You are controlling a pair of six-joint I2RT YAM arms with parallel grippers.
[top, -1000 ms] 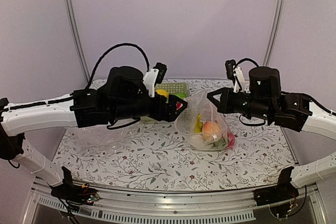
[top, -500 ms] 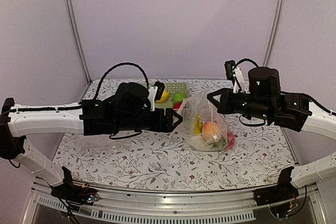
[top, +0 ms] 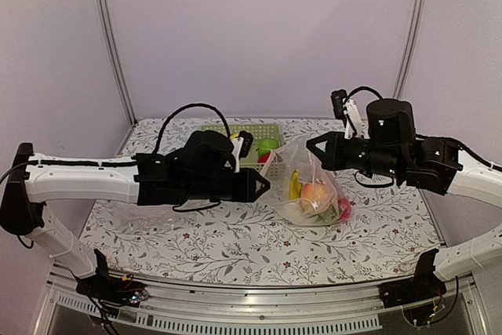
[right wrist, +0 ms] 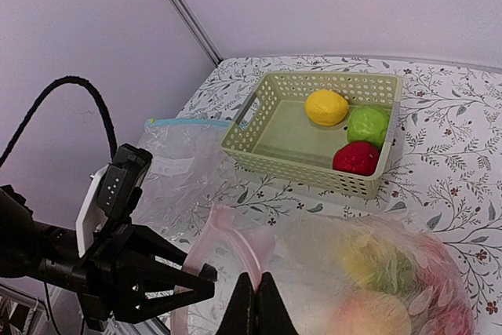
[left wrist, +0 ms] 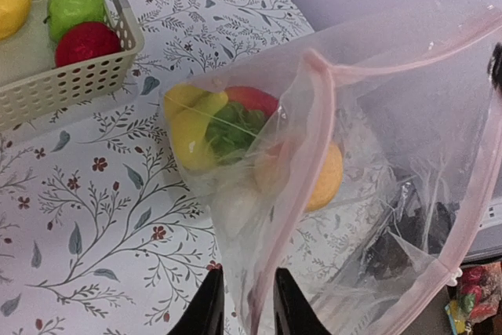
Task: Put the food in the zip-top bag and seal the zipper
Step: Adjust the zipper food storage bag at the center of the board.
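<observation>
— Where's the big clear crinkly plastic bag (top: 314,164)?
— Hanging between both sets. The right fingers (right wrist: 245,311) are pinched tight on its mouth edge. The left fingers (left wrist: 210,311) stand narrow, with the pink zipper strip (left wrist: 307,127) between them. Glossy toy fruit (left wrist: 196,127) sits inside, just beyond the left fingers.

Soft, even, bright light left only faint shadows; the zip-top bag (left wrist: 353,115) carried mild glare, and its nearest edge blurred.

The basket (left wrist: 74,84) is cut by the edge; the food (right wrist: 369,260) inside the zip-top bag (right wrist: 306,245) looks blurred.
</observation>
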